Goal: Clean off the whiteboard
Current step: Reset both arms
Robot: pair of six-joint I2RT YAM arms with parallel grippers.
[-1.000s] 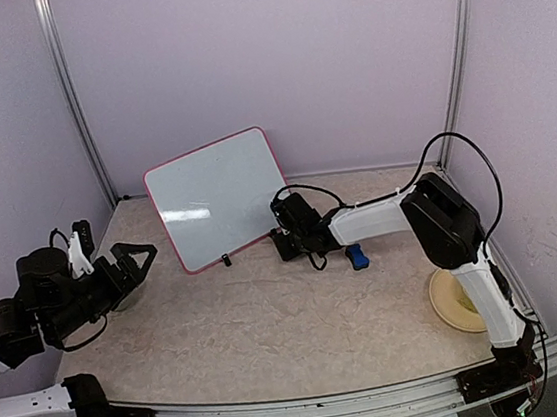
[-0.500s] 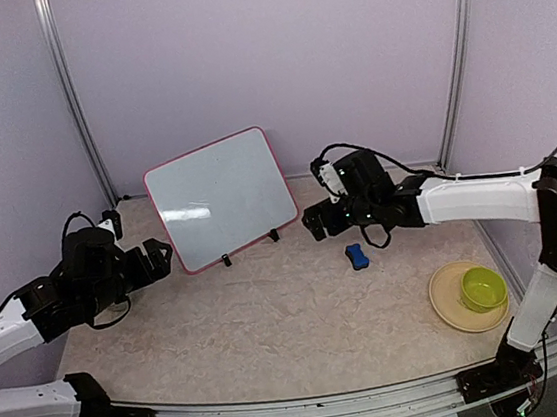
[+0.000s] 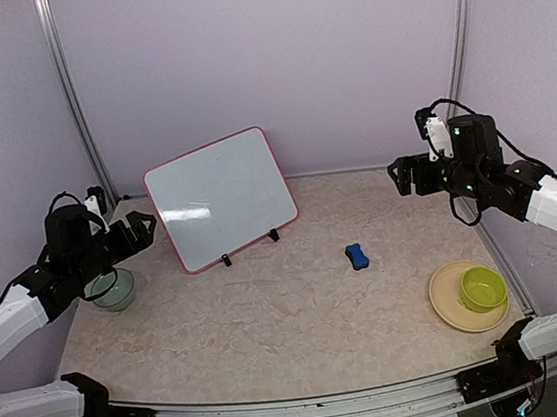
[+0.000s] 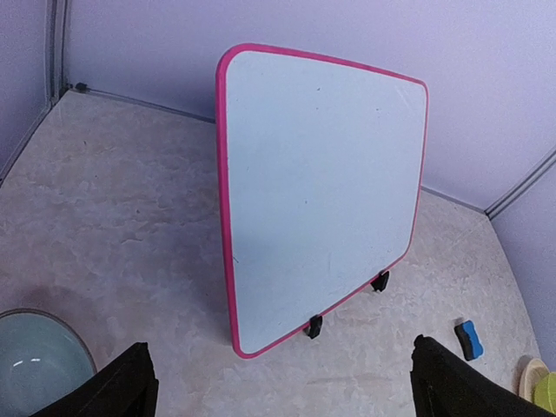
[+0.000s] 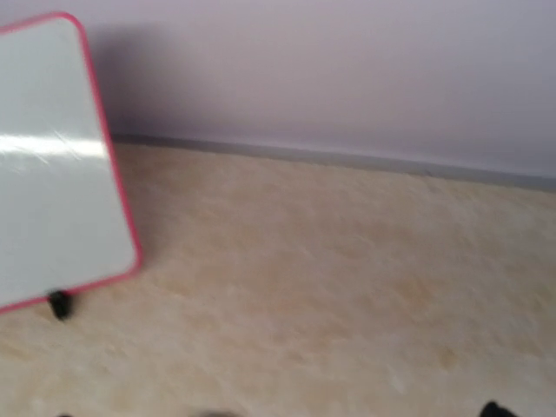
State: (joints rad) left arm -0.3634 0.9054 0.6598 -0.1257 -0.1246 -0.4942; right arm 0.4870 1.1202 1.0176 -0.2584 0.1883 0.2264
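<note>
**Top cam.** Whiteboard [image 3: 222, 197] stands at the back of the table [image 3: 273, 340], propped on two small black feet and leaning back. Face looks blank, only a glare streak.
- Blue eraser [image 3: 356, 256] lies on the table in front of the board, off its right-arm-side foot, apart from it.
- Left gripper [image 3: 133, 234] hovers just off the board's left-arm-side rim, not touching. Glass bowl [image 3: 114, 289] sits below it.
- Right gripper [image 3: 403, 176] is up in the air, well apart from the board on the opposite side.
- Green bowl [image 3: 482, 289] on yellow plate [image 3: 450, 318], far from the board.

**L wrist cam.** Fingers spread wide at the frame's bottom corners, nothing between them: wide open, empty. Board fills the centre. A few tiny specks, no writing I can make out.

**R wrist cam.** Blurred. Board's lower corner plus one foot at far left. Only dark fingertips at the bottom edge, nothing held. Jaws look spread wide.

**Handling (est.).** Thin stiff panel, prob. light. Glossy face = slick. The small feet give little footing, so wiping pressure could tip or skid it. Best hold is a pinch on the pink rim at a side or top edge, bracing while the other arm wipes.
</note>
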